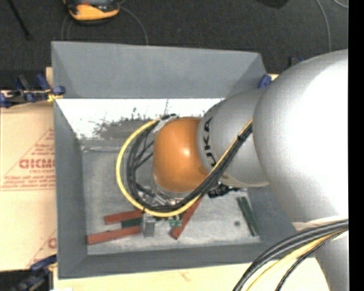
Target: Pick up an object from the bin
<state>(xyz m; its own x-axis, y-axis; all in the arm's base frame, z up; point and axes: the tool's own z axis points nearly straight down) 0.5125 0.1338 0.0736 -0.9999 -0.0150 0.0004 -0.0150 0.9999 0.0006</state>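
My gripper (148, 225) reaches down under the arm's wrist to the bin floor near the front middle. Just left of it lie two red-brown flat sticks, a short one (122, 217) and a longer one (112, 236) towards the front left corner. A small dark green piece (131, 224) lies between them, close to the gripper. To the gripper's right a third red-brown stick (188, 217) slants up under the arm, with a green piece (175, 223) at its lower end. I cannot make out anything held.
A dark green flat stick (248, 216) lies alone near the bin's right wall. The arm with its orange cover and looped cables hangs over the bin's middle and hides the floor beneath. The left part of the floor is bare grey.
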